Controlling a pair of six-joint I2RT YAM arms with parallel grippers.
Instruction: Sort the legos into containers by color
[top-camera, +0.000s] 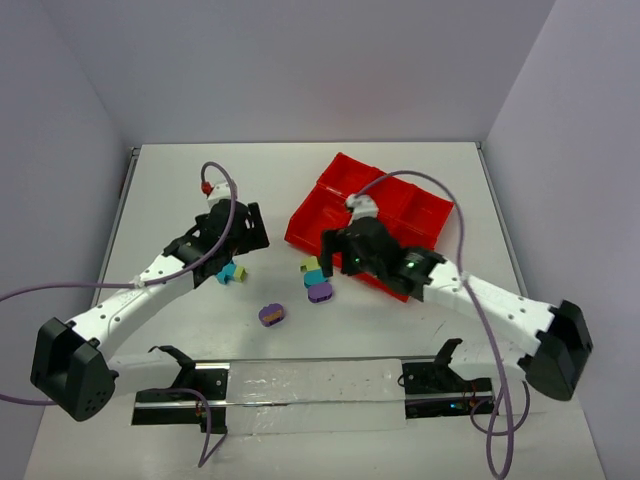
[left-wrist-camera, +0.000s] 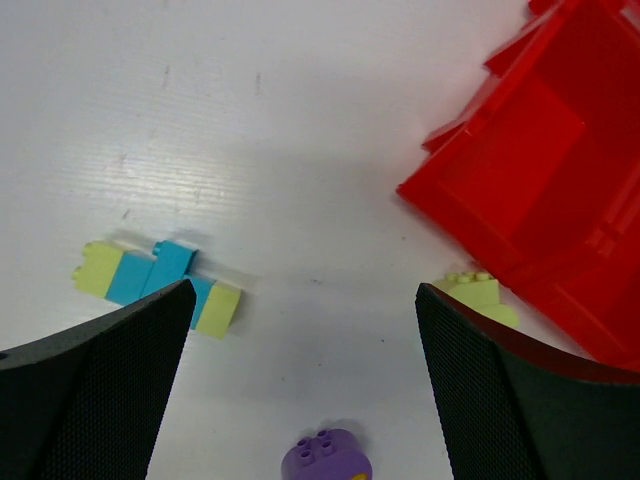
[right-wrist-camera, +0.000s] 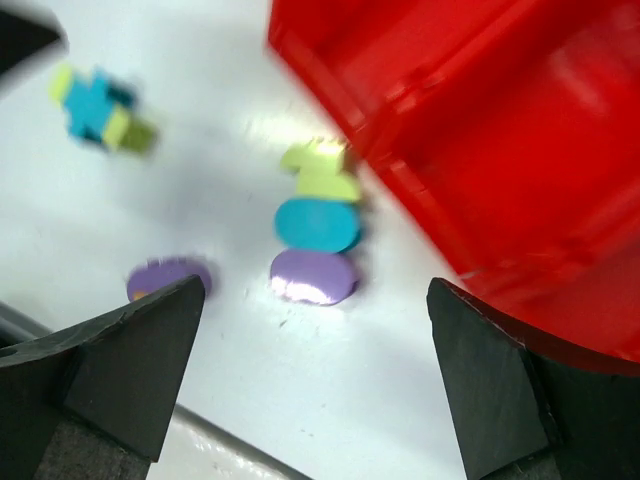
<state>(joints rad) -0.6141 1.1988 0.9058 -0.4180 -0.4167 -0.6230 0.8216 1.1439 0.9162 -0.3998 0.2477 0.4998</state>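
The left gripper (top-camera: 234, 255) hangs over the white table (top-camera: 170, 190) with its jaws wide apart and nothing between them. Just under it lies a small joined cluster of legos (top-camera: 232, 272). In the left wrist view the cluster (left-wrist-camera: 150, 283) is a short crooked row, with pale yellow at both ends and two teal bricks in the middle. Part of its middle is hidden behind the left finger (left-wrist-camera: 110, 380).

Further right and nearer the arm bases, a rounded purple brick (top-camera: 272, 315) lies alone on the table, with a sliver of yellow-orange showing at its lower edge. Its top studs show in the left wrist view (left-wrist-camera: 325, 457).

Next come three pieces in a line running away from the tray's near corner. A pale yellow brick (right-wrist-camera: 322, 172) lies just beside the tray wall, then a teal oval one (right-wrist-camera: 317, 224), then a purple oval one (right-wrist-camera: 312, 276). The picture is too blurred to tell whether they are joined.

The right gripper (top-camera: 330, 262) hovers above this trio with its jaws spread wide and nothing in them.

At the far right the bright red tray (top-camera: 400, 205) sits at an angle, with low walls dividing it into square compartments. All the bricks in view lie on the table outside it.
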